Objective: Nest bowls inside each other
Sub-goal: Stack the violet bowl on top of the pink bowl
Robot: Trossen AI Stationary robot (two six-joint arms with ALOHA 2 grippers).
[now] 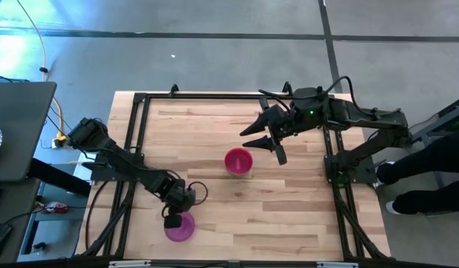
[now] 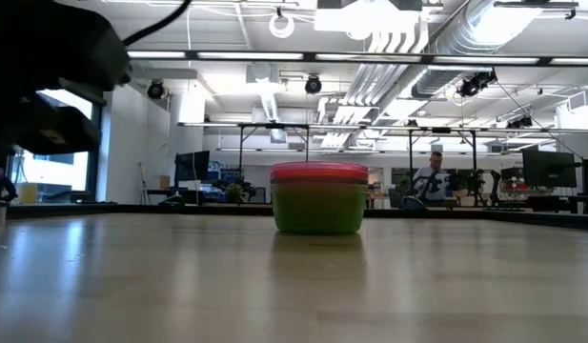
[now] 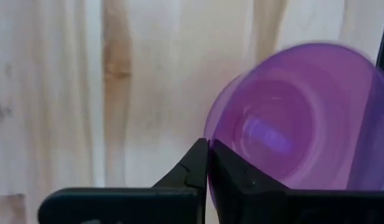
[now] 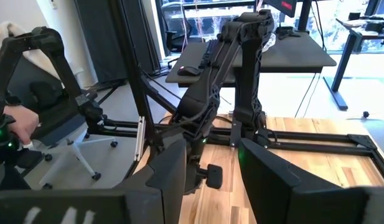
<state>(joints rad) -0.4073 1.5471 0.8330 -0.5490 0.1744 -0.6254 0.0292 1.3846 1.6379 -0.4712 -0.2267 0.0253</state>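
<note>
A purple bowl [image 1: 181, 229] [image 3: 304, 118] sits mouth up near the table's front edge, left of centre. My left gripper [image 1: 172, 219] [image 3: 208, 163] is shut on it. A stack of nested bowls [image 1: 239, 161] [image 2: 319, 198] rests by its base on the middle of the table, with a magenta-pink bowl on top and a green one at the bottom. My right gripper [image 1: 268, 139] [image 4: 210, 180] hangs open in the air beyond the stack toward the far right, holding nothing. My left gripper pinches the purple bowl's rim [image 3: 208, 144] between its two fingers, one finger [image 3: 241, 180] on the bowl's inner side and one outside. The fingers come steeply from above, at the rim's side facing the table's back edge. Whether the bowl's base still rests on the table I cannot tell.
A black metal frame [image 1: 132, 134] runs around the wooden tabletop [image 1: 289, 216], whose right half shows bare wood. A dark desk [image 1: 21, 126] stands off the left edge. A person [image 1: 430, 167] sits beyond the right edge, and a hand [image 4: 17, 124] shows in the right wrist view.
</note>
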